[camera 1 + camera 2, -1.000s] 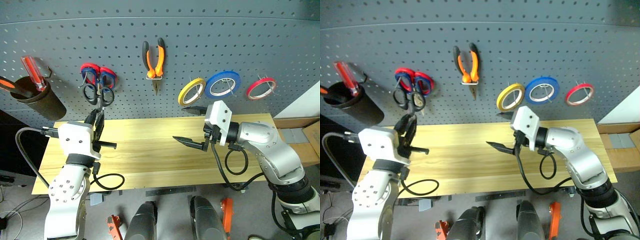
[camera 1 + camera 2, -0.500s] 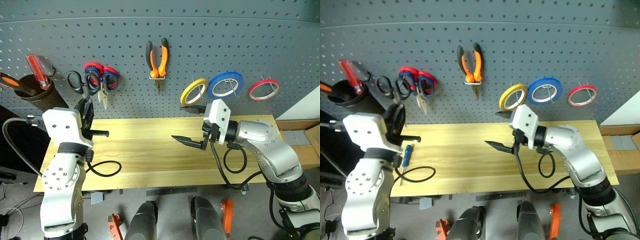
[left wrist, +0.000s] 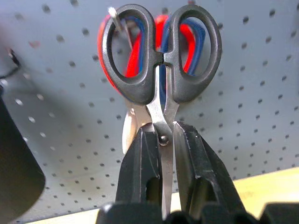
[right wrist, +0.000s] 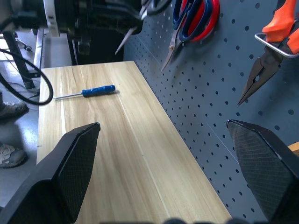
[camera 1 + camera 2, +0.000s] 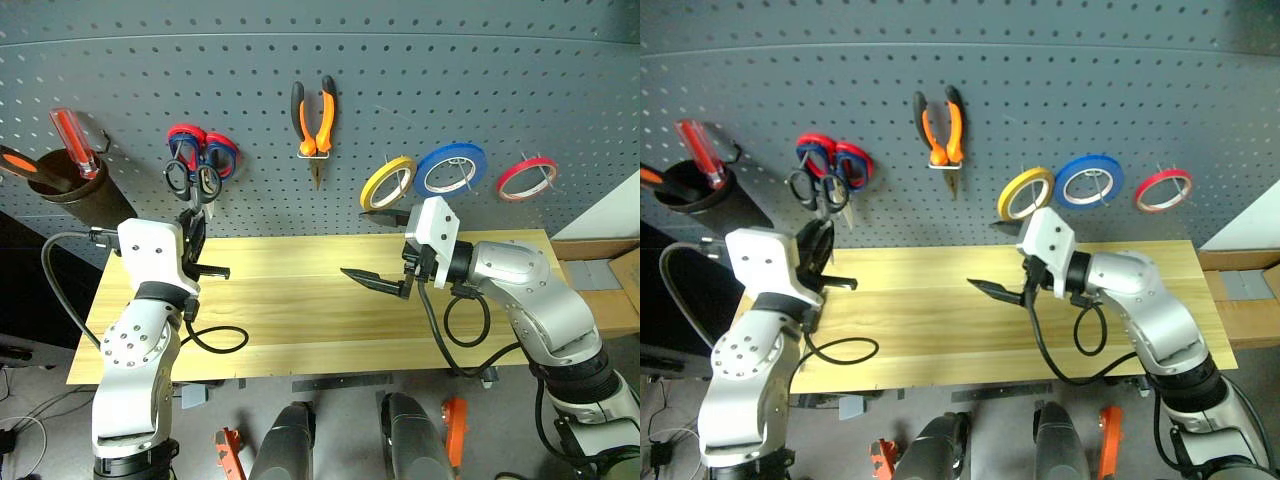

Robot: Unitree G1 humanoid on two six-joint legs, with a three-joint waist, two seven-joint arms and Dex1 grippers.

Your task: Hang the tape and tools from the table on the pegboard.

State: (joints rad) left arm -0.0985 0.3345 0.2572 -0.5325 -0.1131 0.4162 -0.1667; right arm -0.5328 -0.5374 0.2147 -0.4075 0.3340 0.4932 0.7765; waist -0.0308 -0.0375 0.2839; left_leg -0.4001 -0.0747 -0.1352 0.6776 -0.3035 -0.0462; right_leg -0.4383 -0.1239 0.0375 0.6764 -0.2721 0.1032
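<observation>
At upper left, your left gripper [image 3: 161, 140] pinches the black-handled scissors [image 3: 161, 60] by the blades, handle loop over a hook [image 3: 113, 15]; right fingers [image 4: 70, 168] spread, idle.

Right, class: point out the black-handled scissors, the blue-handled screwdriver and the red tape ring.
black-handled scissors [image 3: 140, 84], left wrist view, on the left handle loop.
blue-handled screwdriver [image 4: 98, 90], right wrist view, on the blue handle.
red tape ring [image 5: 505, 185], left eye view, on the ring's lower left rim.
</observation>
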